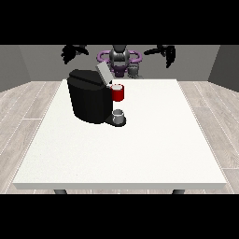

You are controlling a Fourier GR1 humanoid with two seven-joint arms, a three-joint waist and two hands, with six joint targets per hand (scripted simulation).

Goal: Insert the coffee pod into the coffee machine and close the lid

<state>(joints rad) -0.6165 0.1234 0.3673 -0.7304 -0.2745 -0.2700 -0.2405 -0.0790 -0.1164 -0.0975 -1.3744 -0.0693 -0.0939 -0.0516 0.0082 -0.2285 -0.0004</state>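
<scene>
I am seeing both hands (73,52) (164,52) hanging unclear, far behind the coffee machine (88,95); its lid (103,73) is standing open.

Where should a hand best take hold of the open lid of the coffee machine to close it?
Probably at the lid's free upper edge, coming from above and behind. The lid stands tilted up over the black coffee machine, so its top edge is farthest from the hinge.
</scene>
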